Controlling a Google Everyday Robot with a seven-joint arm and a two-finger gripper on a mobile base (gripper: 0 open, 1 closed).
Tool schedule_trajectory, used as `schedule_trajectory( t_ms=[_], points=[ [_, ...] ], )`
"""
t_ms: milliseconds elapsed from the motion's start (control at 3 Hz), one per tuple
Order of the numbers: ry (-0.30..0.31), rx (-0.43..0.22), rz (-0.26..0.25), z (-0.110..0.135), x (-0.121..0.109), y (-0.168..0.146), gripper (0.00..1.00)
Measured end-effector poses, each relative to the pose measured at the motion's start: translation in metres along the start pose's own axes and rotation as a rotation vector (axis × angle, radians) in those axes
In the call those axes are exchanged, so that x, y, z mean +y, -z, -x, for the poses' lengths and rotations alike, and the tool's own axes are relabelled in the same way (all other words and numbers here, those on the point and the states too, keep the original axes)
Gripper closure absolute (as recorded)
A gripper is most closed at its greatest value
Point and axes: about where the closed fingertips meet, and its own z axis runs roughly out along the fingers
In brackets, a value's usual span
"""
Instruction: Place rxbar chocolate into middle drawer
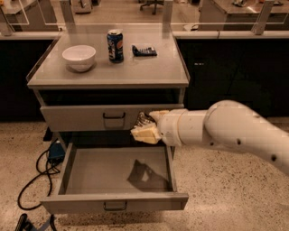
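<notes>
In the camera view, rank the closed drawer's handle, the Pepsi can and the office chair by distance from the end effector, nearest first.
The end effector hangs above the right side of the open middle drawer.
1. The closed drawer's handle, just to its left.
2. The Pepsi can, up on the cabinet top, toward the back.
3. The office chair, far behind the cabinet.

White arm point(226, 131) level across the view, cream claw point(145, 131) at its tip, mid-frame.
</notes>
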Motion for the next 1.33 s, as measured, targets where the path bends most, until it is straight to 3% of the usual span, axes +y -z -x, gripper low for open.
schedule_trajectory(
  t_ms=[333, 667, 1000, 1333],
  points=[
    [-0.035, 0.089, 0.032, -0.072, 0.035, -0.064, 1.0],
    [-0.131, 0.197, 0.007, -0.152, 0.046, -0.103, 1.0],
    [-0.127, 0.205, -0.03, -0.164, 0.04, -0.118, 1.0],
    [-0.172, 0.179, -0.065, -0.18, 0.031, -0.109, 1.0]
  ],
)
